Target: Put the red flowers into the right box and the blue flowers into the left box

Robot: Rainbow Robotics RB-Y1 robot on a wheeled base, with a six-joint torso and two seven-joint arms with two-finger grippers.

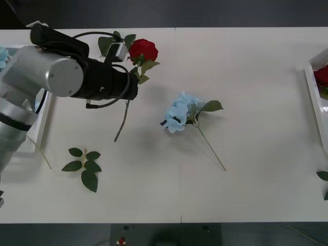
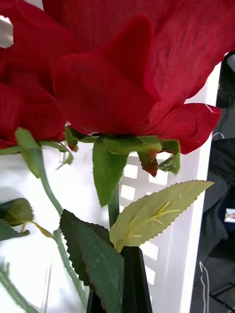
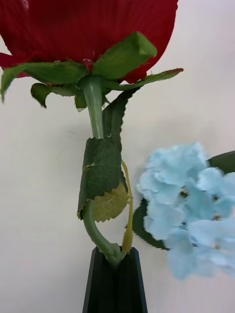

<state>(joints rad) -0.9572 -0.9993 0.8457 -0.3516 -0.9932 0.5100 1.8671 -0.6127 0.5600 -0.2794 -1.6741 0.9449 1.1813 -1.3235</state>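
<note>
Over the far left of the white tabletop: left gripper, black jaws pressed together on the thin green stem of a deep red artificial rose, just below its leaves. Bloom held up beyond the fingers, lower stem trailing down to the table surface. Near the middle of the table, a pale sky-blue artificial hydrangea cluster lying flat, stem pointing toward the near edge, well apart from both trays. At the left edge, the shallow white left tray; in front of it, a bloomless green leaf sprig. At the right edge, the shallow white right tray. Over that tray, right gripper, jaws closed on the stem and leaves of a second red rose.
</note>
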